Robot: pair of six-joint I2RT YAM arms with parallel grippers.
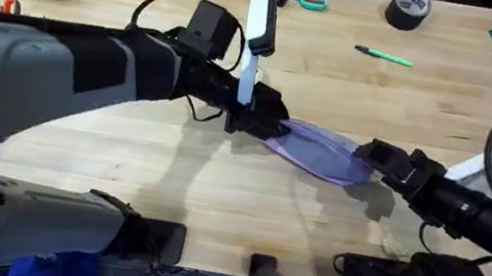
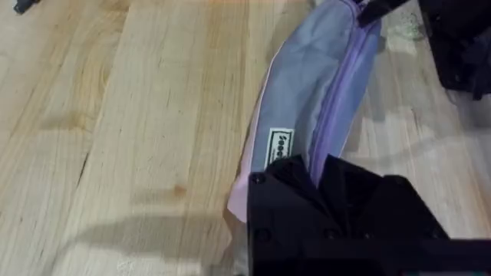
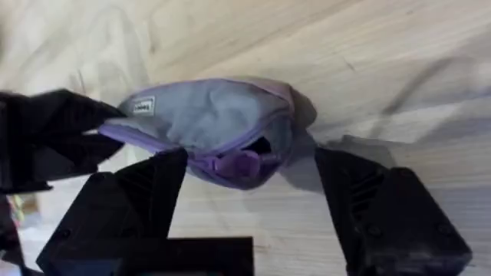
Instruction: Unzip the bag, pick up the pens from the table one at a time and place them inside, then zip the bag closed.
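A small pale label (image 2: 281, 147) is showing on the bag (image 2: 307, 100) just ahead of my left gripper (image 2: 318, 180), carrying dark lettering that is beginning "Soo"; the rest is running too small to read. From my right wrist the same label is appearing as an unreadable patch. The tape roll (image 1: 408, 7) is bearing illegible print.

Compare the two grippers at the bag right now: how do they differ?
Left gripper is at the bag's label end, fingers shut on the fabric beside the pale label; right gripper is at the opposite end, fingers spread wide either side of the zipper pull, not gripping. The left arm reaches in from the left, the right arm from the lower right. Shared: black fingers, both at the bag, one per end.
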